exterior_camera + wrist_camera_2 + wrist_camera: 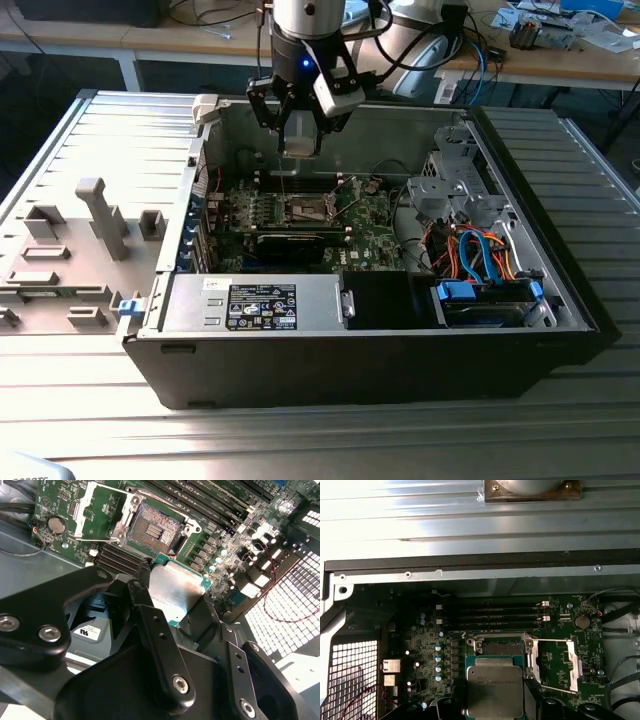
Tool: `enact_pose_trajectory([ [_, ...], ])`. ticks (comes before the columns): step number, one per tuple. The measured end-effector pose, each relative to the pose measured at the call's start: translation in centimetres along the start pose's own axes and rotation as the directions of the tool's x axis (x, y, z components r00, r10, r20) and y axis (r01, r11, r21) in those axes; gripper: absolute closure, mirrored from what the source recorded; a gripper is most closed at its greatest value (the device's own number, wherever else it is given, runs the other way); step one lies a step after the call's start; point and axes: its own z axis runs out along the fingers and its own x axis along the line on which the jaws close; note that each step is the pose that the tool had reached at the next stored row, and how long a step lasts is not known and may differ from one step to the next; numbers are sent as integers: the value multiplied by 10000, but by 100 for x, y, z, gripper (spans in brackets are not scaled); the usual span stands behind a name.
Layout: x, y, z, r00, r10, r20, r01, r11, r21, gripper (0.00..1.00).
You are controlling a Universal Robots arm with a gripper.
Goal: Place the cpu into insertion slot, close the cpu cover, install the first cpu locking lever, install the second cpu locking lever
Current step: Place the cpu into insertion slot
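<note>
Silvery and upright, the arm was set straight down in the exterior view, with its hand (300, 135) pointed into an open computer case (350, 370). The hand was held high, level with the case's far wall and well above the green board (372, 228).

The case was laid on its side on a table (300, 430) of ribbed metal. Grey fixtures (100, 215) were stood on the table at the exterior view's left. Benches strewn with cables were seen behind.

The cpu (175, 592) was gripped flat between the black fingers (150, 625). These were closed on two opposite edges, as far apart as the chip is wide. Its silvery top was turned up toward the cameras in both wrist views.

The slot (152, 530) was seen bare, its dark square recess uncovered. The cover (574, 666) was swung open and stood just beside the slot. The cpu was held clear above the board, apart from the slot and not seated in it. In the first wrist view it overlapped the slot's near edge.
</note>
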Motion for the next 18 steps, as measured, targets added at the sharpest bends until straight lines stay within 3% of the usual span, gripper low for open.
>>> enact_pose_trajectory([
  [18, -2, -15, 112, 10000, 1, -1, -1, 10000, 5, 46],
])
